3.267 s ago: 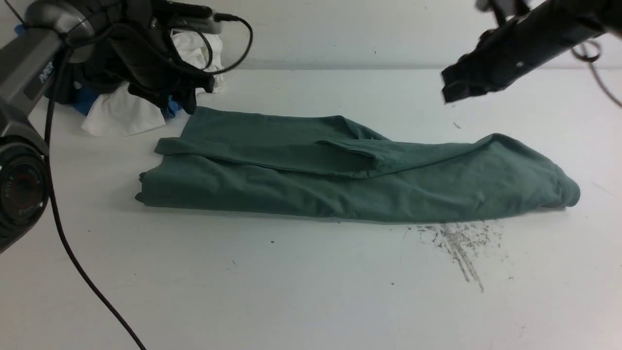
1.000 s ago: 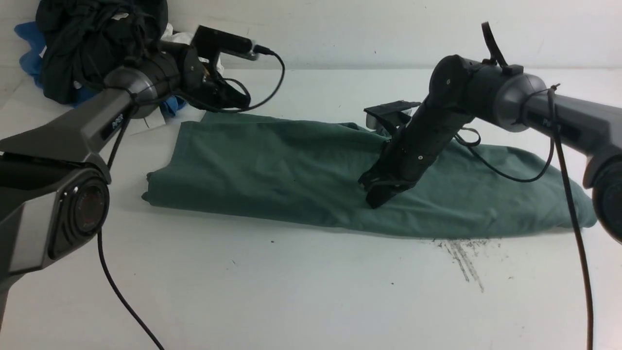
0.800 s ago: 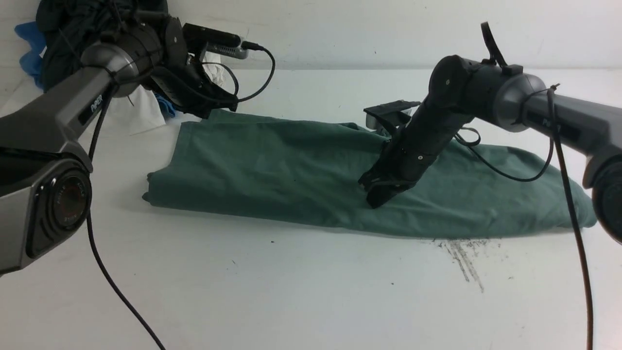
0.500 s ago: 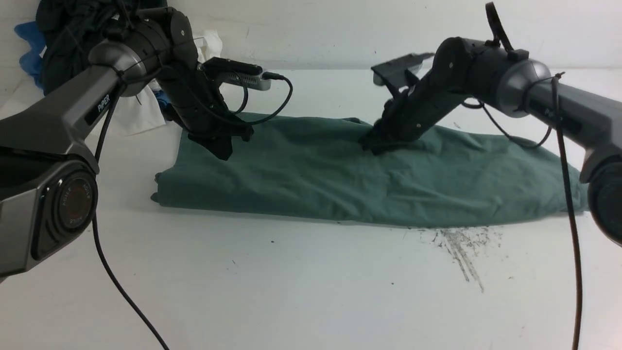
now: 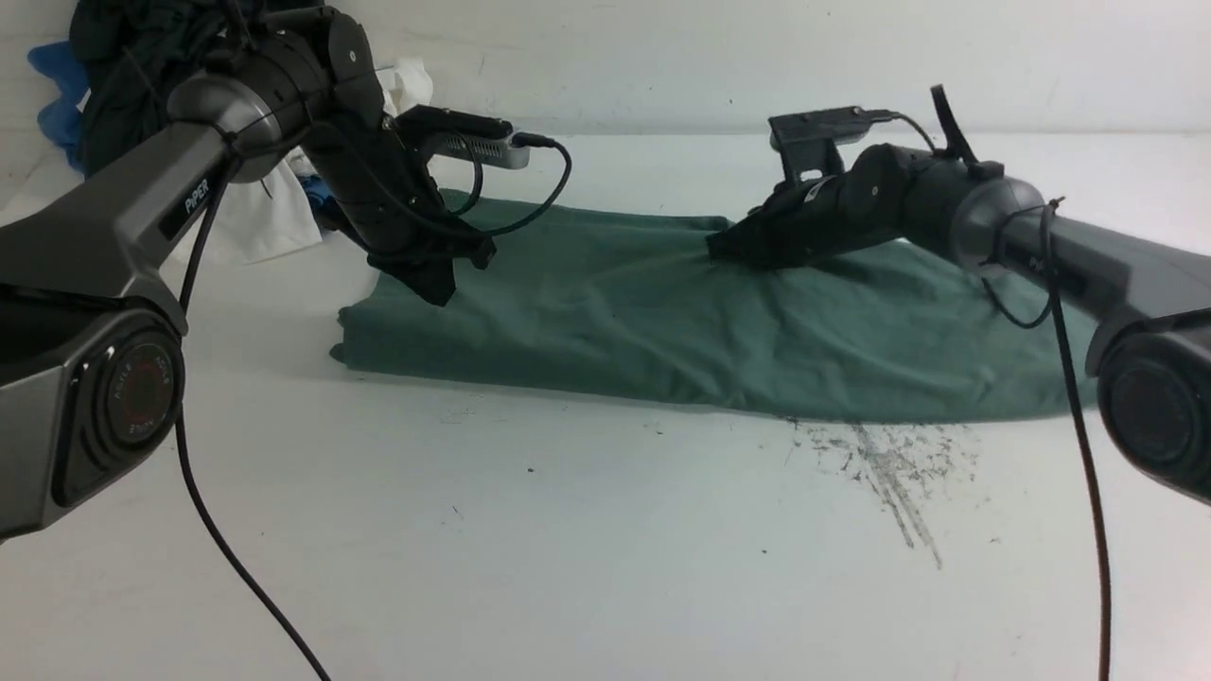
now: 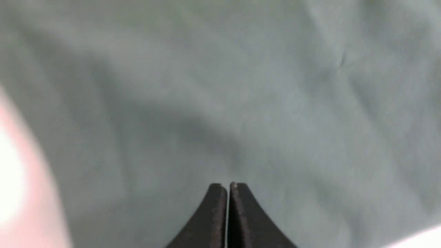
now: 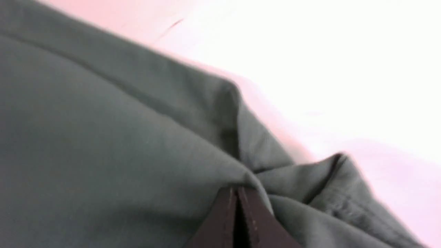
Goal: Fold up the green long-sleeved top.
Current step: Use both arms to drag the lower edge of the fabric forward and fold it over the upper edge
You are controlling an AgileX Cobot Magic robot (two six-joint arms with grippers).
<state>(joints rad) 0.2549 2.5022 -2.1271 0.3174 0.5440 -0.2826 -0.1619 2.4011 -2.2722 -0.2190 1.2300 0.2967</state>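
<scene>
The green long-sleeved top (image 5: 662,322) lies folded into a long band across the middle of the table, its logo and neck label hidden. My left gripper (image 5: 437,284) is shut and holds its tips just above the top's left end. In the left wrist view the shut jaws (image 6: 227,186) rest over smooth green cloth (image 6: 241,86) with nothing between them. My right gripper (image 5: 721,252) is shut at the top's far edge near the middle. In the right wrist view its tips (image 7: 237,189) push into a bunched fold of the top (image 7: 103,120).
A pile of black (image 5: 142,85), white (image 5: 251,213) and blue (image 5: 52,85) garments sits at the back left, behind my left arm. Dark scuff marks (image 5: 889,463) lie on the white table (image 5: 568,549) just in front of the top. A cable (image 5: 218,558) trails at the front left.
Both grippers came down toward the top. My right gripper moved from the near middle to the far edge. The top has slid away, uncovering more of the scuff marks.
</scene>
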